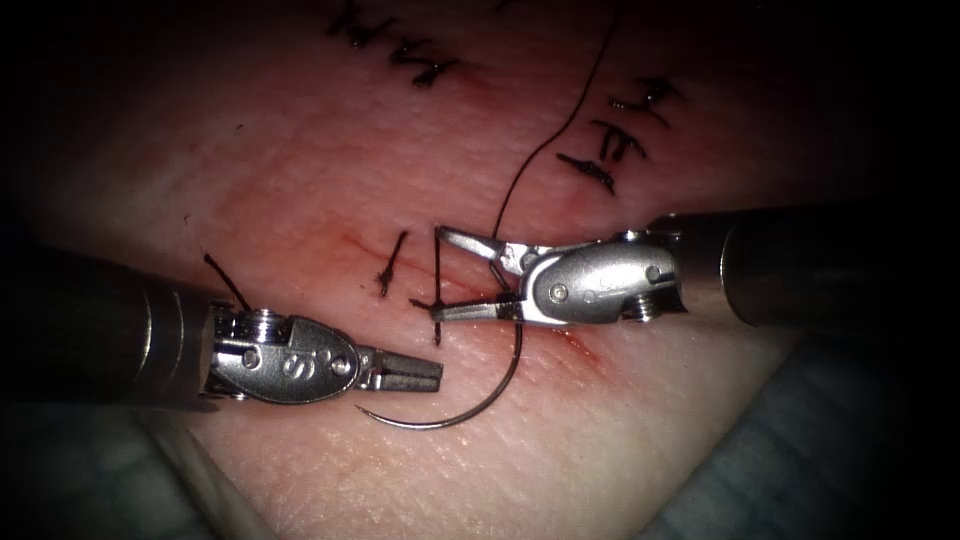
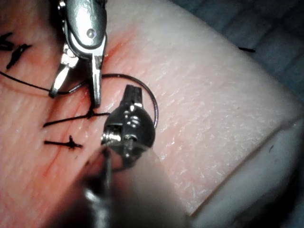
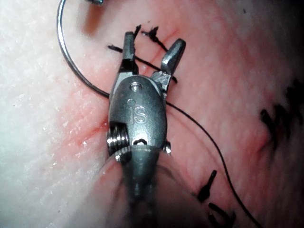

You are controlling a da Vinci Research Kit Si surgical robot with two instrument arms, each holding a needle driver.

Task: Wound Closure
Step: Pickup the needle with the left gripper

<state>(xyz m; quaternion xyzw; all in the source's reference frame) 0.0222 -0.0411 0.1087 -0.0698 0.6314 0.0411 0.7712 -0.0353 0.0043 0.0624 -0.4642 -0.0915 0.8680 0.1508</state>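
The curved needle (image 1: 470,415) lies flat on the tissue (image 1: 300,170), its point free just below the left tool (image 1: 425,372). Its other end runs up under the right tool's lower jaw. The left tool's jaws are shut and hold nothing; they rest just above the needle's arc (image 2: 155,107). The right tool (image 1: 438,272) is open, its jaws straddling a tied dark stitch (image 1: 437,290) on the cut (image 1: 350,242). The long thread (image 1: 560,125) comes down from the far side to the right tool's upper jaw. In the right wrist view the open jaws (image 3: 152,47) have a strand of thread (image 3: 142,61) between them.
A second tied stitch (image 1: 392,265) sits just left of the first. Older dark stitches (image 1: 615,145) mark the far right and the far middle (image 1: 400,45). Red fluid (image 1: 585,345) stains the tissue under the right tool. The tissue's front edge meets cloth (image 1: 800,450) at the lower right.
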